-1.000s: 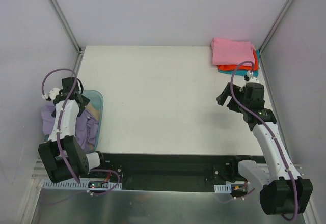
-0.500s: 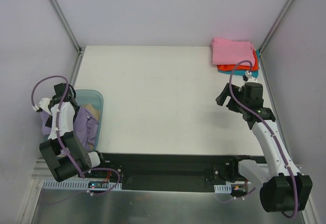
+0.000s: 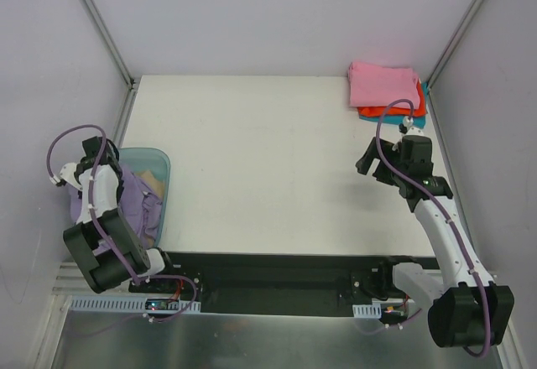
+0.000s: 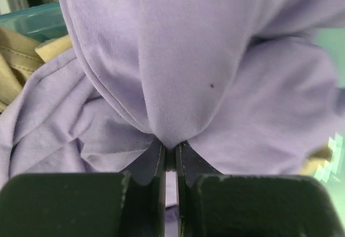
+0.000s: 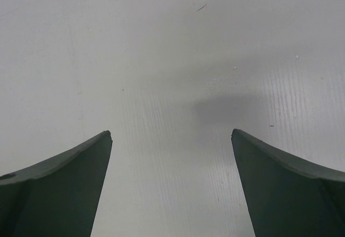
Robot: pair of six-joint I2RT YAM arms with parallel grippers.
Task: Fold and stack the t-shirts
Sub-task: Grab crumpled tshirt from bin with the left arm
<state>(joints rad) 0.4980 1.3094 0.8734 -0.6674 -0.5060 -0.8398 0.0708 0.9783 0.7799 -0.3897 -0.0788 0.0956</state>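
At nine o'clock, the left gripper (image 4: 170, 150) is pinched tight on a raised fold of the lavender t-shirt (image 4: 199, 59). The shirt lies in the pale-blue bin (image 3: 162, 168) over a tan shirt (image 4: 21, 67). A slow, straight lift should free it without dragging the tan one along. At three o'clock, the right gripper (image 5: 171, 140) hangs wide open over the bare table (image 3: 252, 151), holding nothing. At one o'clock, a folded pink shirt (image 3: 383, 84) tops an orange-red shirt (image 3: 390, 111).
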